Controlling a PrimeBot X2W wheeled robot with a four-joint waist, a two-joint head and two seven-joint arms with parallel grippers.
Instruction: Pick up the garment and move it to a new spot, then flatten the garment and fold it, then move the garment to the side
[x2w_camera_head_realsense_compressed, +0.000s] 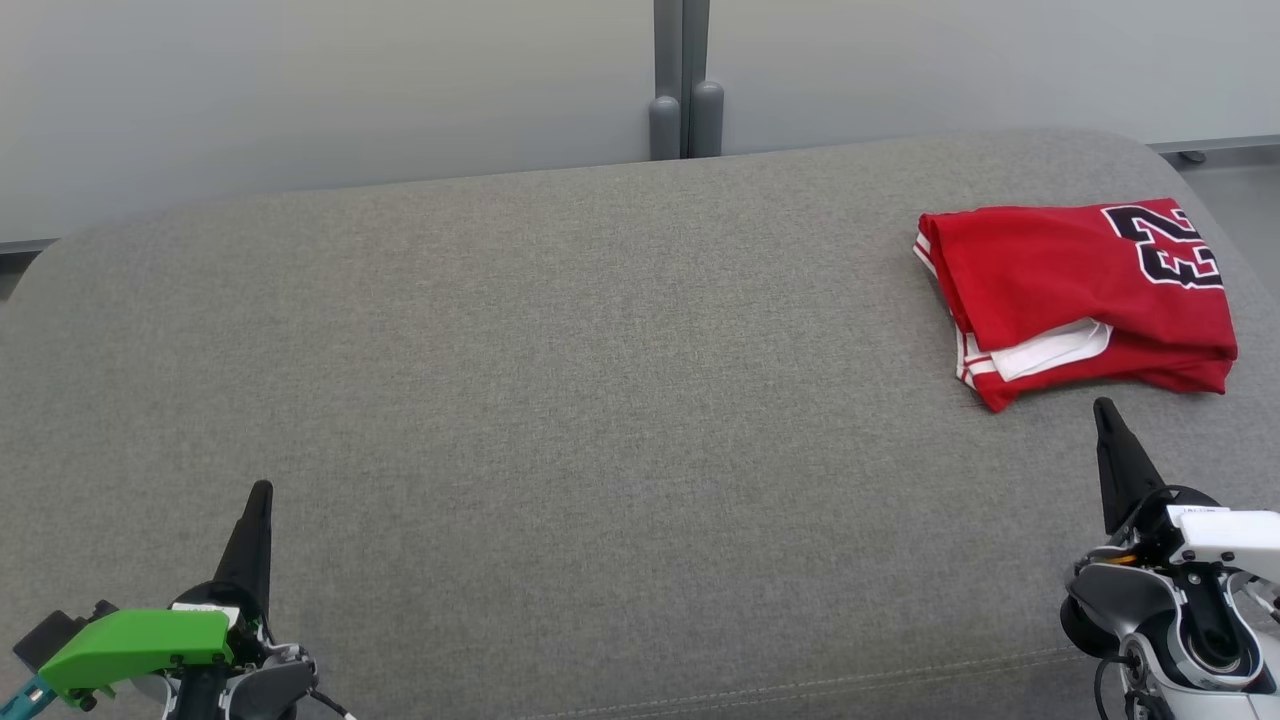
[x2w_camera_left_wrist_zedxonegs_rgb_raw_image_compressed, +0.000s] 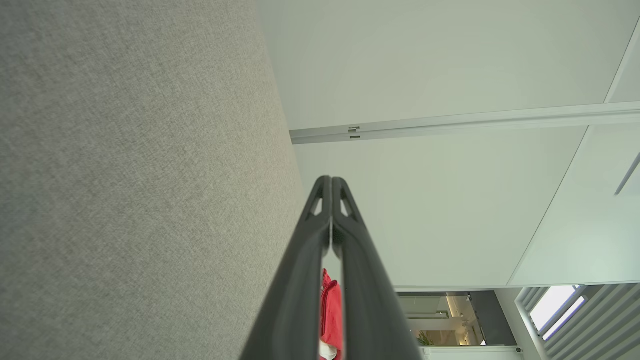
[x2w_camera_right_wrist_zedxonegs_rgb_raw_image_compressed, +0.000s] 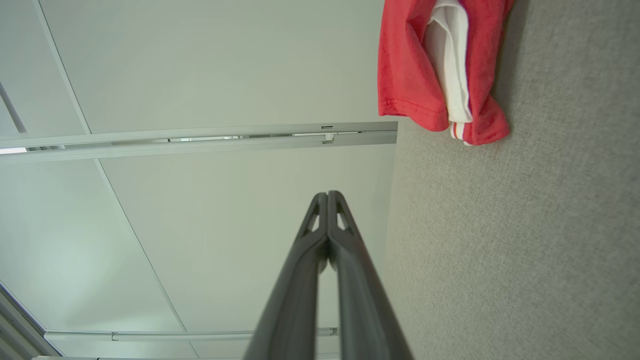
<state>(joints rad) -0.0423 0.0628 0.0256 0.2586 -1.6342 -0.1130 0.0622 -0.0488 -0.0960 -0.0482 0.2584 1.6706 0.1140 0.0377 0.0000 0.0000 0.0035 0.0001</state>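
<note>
One broad grey cushion (x2w_camera_head_realsense_compressed: 560, 400) spans the scene; toward its far right lies the red garment (x2w_camera_head_realsense_compressed: 1075, 290), folded, number showing. Both the right gripper (x2w_camera_head_realsense_compressed: 1106, 415), just short of it, and the left gripper (x2w_camera_head_realsense_compressed: 260, 495), well apart, are pressed together and empty. By that, the move aside looks done; next calls only for keeping clear.

On cushion (x2w_camera_head_realsense_compressed: 560, 400): garment (x2w_camera_head_realsense_compressed: 1080, 290) lies at 2 o'clock (near the right edge). At 8 o'clock, left gripper (x2w_camera_head_realsense_compressed: 260, 488); at 4 o'clock, right gripper (x2w_camera_head_realsense_compressed: 1103, 406), just before garment. Behind cushion, 12 o'clock: wall (x2w_camera_head_realsense_compressed: 300, 100).
</note>
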